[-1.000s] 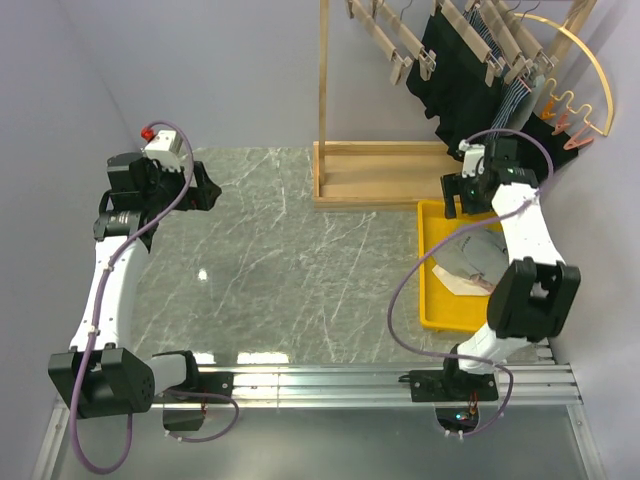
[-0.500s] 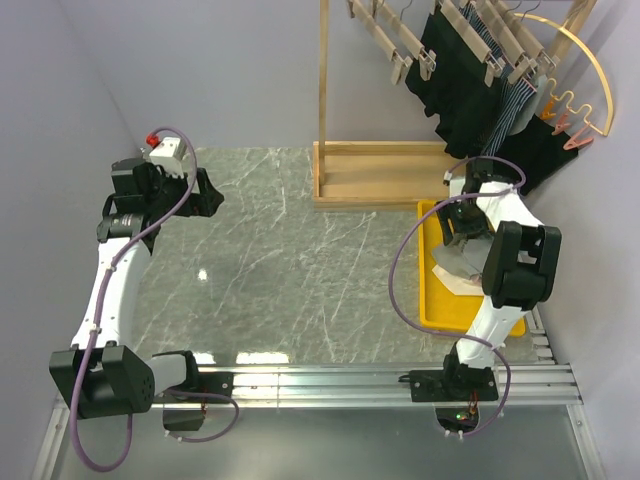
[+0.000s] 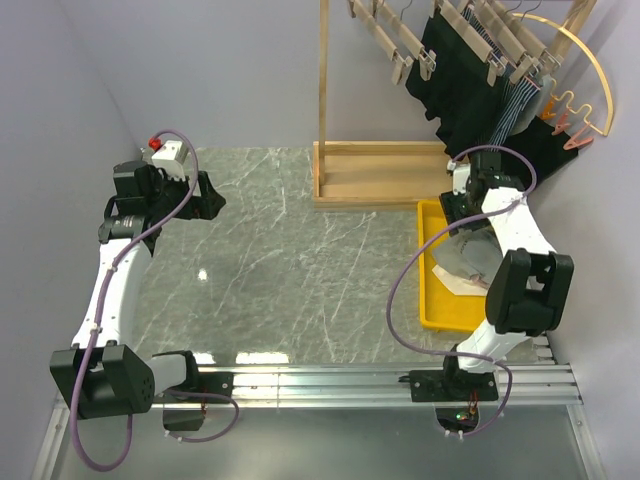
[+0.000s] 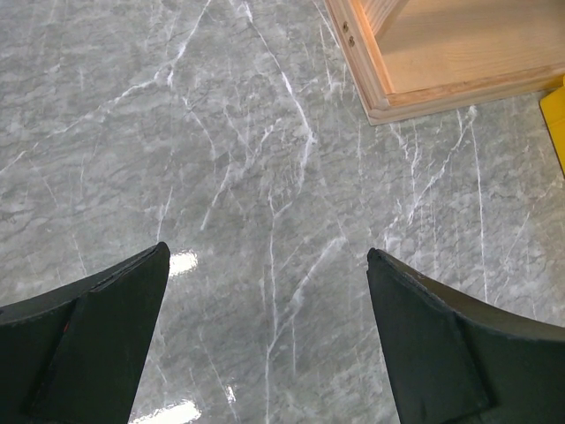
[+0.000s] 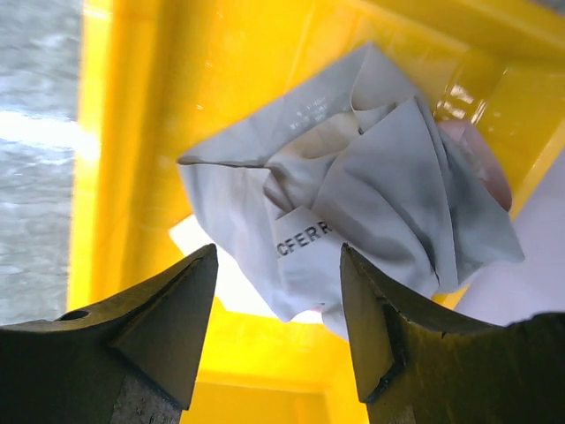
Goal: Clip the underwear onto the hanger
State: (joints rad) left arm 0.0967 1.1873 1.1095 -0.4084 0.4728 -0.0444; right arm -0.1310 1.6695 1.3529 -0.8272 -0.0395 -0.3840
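The light grey underwear (image 5: 371, 194) lies crumpled in the yellow bin (image 5: 132, 132), with a printed waistband label facing up. My right gripper (image 5: 278, 300) is open and hovers just above the garment's near edge without touching it. From the top view, the right gripper (image 3: 457, 215) is over the far end of the bin (image 3: 428, 280) and the underwear (image 3: 465, 265) lies below it. Pale wooden clip hangers (image 3: 390, 40) hang on the rack at the back. My left gripper (image 3: 210, 195) is open and empty above the marble at the far left, as the left wrist view (image 4: 265, 291) also shows.
The wooden rack's base (image 3: 375, 175) and upright post (image 3: 323, 80) stand at the back centre. Black garments (image 3: 465, 80) hang on hangers at the back right, beside a yellow hoop hanger (image 3: 590, 70) with orange pegs. A pinkish patch (image 5: 484, 163) shows under the underwear.
My right arm shifted its elbow slightly and the gripper dropped from above the bin's far edge to low over the underwear. The left gripper shifted slightly.
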